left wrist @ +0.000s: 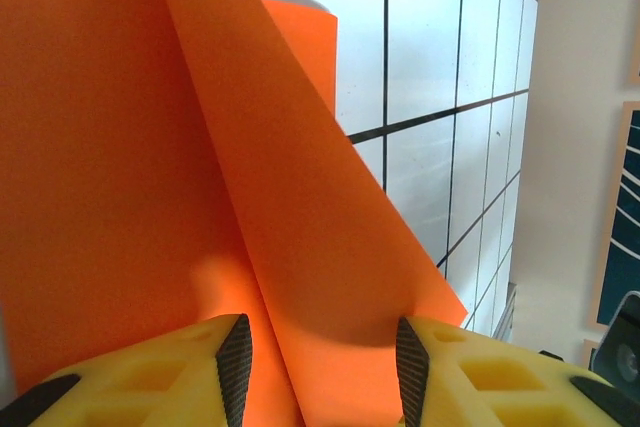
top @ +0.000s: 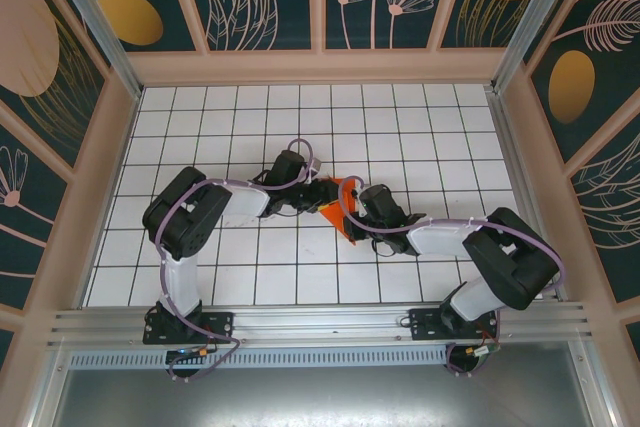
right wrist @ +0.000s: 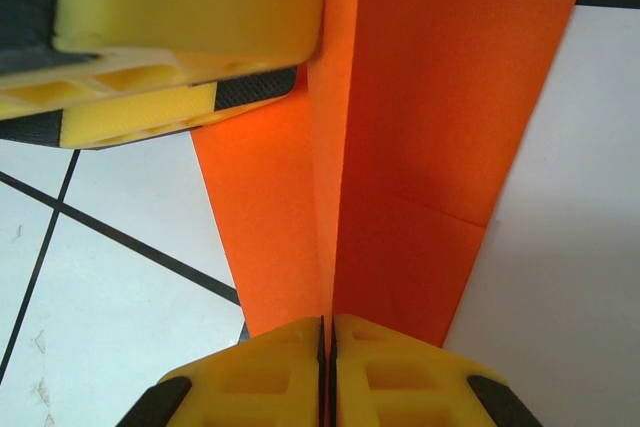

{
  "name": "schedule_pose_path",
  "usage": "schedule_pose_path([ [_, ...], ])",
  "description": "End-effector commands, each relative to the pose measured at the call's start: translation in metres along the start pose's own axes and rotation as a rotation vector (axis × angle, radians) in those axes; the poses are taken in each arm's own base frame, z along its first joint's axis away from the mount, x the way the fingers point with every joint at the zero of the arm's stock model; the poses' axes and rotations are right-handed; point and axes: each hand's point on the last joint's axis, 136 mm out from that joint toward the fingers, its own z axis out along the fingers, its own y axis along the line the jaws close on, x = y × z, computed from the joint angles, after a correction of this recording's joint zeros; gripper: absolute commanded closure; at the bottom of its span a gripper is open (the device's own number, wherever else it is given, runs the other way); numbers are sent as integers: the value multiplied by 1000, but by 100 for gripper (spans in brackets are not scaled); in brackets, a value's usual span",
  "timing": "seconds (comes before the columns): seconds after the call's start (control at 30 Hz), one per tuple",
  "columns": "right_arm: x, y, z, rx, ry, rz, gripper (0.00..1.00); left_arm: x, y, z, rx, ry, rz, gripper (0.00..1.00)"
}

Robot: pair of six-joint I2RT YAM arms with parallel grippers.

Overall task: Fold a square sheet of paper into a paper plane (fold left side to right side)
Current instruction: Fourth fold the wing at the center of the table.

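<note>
The right gripper (right wrist: 327, 332) is pinched together on the paper (right wrist: 430, 97). Its pads meet on a raised crease that runs straight ahead from the fingertips. One flap drops to the left of that crease and a broader one spreads to the right.

The left gripper (left wrist: 322, 347) has its jaws apart. A slanting flap passes up between them and touches neither pad firmly, as far as I can tell. A wider panel stands ahead of it and to its left.

From above, both tools meet nose to nose over the middle of the table (top: 250, 117), with the paper between them.

The paper is bright orange, matte and unmarked, with sharp straight edges. It looks very light and thin: floppy across a single layer, stiffer along a fold. It should hold a crease well, but a hard pull would probably dent or tear it.

The best hold is likely on the doubled ridge, close to the fingertips, since a loose flap would bend away there.

The fingers (left wrist: 150, 382) are yellow and hollow-ribbed with black faces, which should grip the smooth paper without slipping.
</note>
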Motion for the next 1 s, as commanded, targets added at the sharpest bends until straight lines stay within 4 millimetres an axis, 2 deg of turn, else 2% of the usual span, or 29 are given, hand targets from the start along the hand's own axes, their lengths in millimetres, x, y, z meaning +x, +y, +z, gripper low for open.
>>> schedule_pose_path([
  [0.0,3,-3,3,-5,9,18,87,0,4,6,-22,12,2,54],
  [0.53,5,-3,4,-15,20,25,85,7,25,10,-84,31,-21,57],
  [0.63,4,-2,3,-19,17,25,83,-1,18,12,-72,20,-8,57],
  [0.97,-1,1,0,-45,8,32,75,0,22,13,-89,21,-12,56],
])
